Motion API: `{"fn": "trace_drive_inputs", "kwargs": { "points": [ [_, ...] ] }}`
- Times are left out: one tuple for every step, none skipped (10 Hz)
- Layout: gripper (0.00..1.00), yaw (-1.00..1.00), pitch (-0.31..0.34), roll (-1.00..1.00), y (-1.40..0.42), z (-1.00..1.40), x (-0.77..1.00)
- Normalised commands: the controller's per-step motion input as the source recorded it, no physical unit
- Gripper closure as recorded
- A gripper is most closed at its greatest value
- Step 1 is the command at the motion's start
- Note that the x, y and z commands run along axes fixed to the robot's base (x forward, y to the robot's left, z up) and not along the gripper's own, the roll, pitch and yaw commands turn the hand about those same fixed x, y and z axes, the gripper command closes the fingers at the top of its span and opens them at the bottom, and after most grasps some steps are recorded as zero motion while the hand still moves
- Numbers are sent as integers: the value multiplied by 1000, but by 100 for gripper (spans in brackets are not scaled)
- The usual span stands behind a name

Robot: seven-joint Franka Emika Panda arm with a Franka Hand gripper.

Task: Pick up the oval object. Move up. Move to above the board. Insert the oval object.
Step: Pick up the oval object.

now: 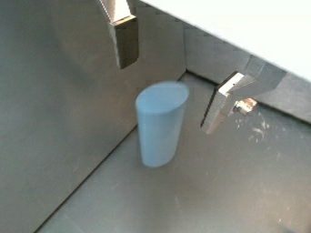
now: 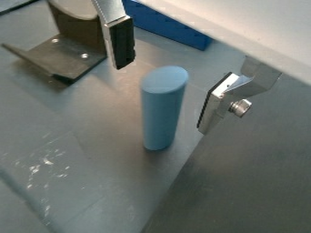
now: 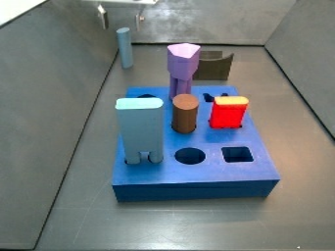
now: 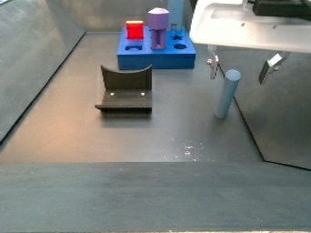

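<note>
The oval object is a slender pale blue peg standing upright on the grey floor. It also shows in a wrist view and in both side views. My gripper is open. It hangs just above the peg's top with a finger on each side and touches nothing, as a wrist view and a side view also show. The board is a thick bright-blue slab far from the peg, also seen in a side view.
On the board stand a wide light-blue block, a brown cylinder, a red cube and a purple piece. A round hole and a square hole are open. The fixture stands close to the board. Walls are close by.
</note>
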Motion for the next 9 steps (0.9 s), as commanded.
{"fn": "trace_drive_inputs", "kwargs": {
  "points": [
    [0,-129,-14,-116,-23,-331,183],
    [0,-160,-20,-101,0,-363,243],
    [0,-163,-37,-57,-29,-471,129],
    [0,-226,-74,-89,-86,-491,0],
    [0,-297,-89,-104,-60,-391,-220],
    [0,-297,-73,-167,0,-334,-226],
    [0,-206,-120,-161,0,-171,-86],
    [0,0,-90,-29,0,-46,-6],
    [0,0,4,0,0,0,0]
  ]
}}
